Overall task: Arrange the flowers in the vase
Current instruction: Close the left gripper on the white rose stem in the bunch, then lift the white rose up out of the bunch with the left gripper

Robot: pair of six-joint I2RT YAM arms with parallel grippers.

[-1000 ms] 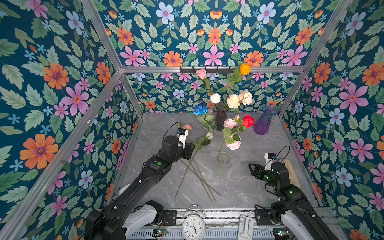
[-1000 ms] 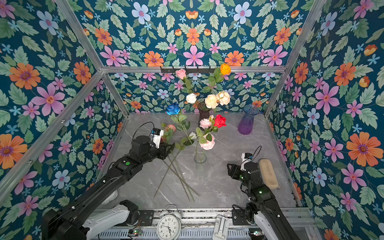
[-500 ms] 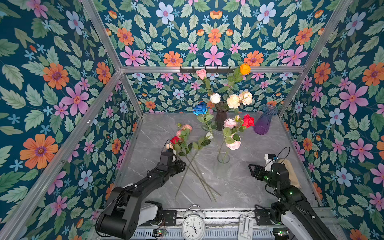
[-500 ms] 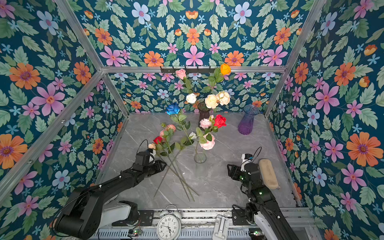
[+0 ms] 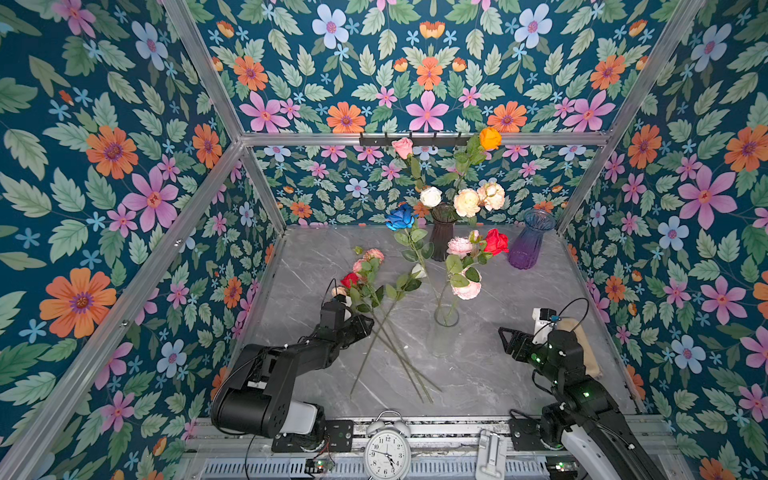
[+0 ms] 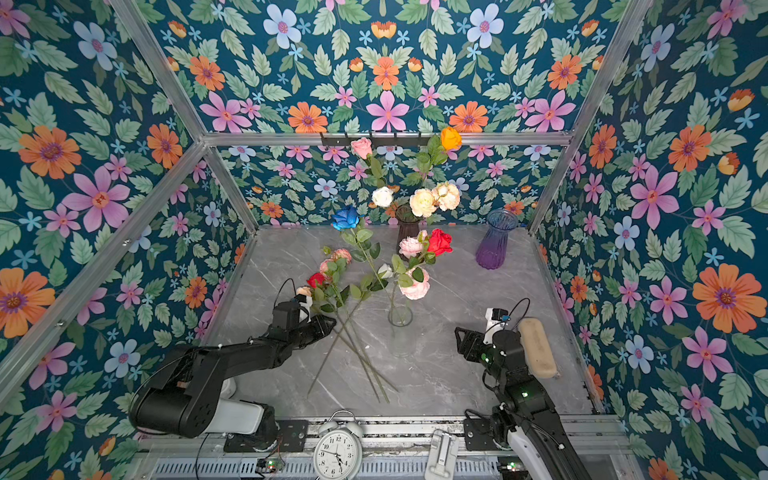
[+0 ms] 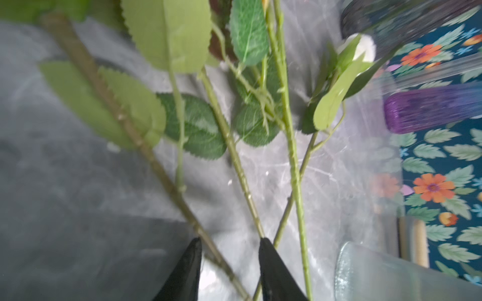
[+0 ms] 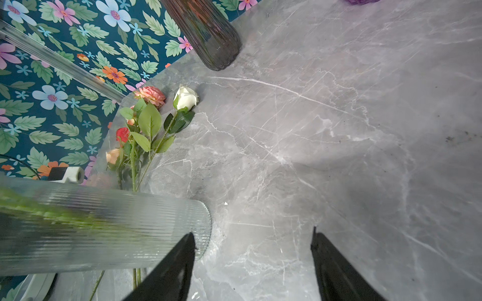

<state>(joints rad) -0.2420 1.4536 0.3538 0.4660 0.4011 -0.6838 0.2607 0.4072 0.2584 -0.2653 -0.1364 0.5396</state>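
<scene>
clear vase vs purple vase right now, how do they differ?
1. The clear vase is colourless ribbed glass. The purple vase is tinted purple, paler toward its rim.
2. The clear vase holds stems: the blue rose, the red rose and the pink peonies. The purple vase looks empty.
3. The clear vase stands mid-table. The purple vase stands at the back right, near the wall.
Shared: both stand upright on the marble table.

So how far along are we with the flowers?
Done: the clear ribbed glass vase holds blue, red and pink blooms. In hand: nothing yet; left claw open at the loose green stems lying on the grey marble table. Left: those flowers. Right claw open, empty.
</scene>
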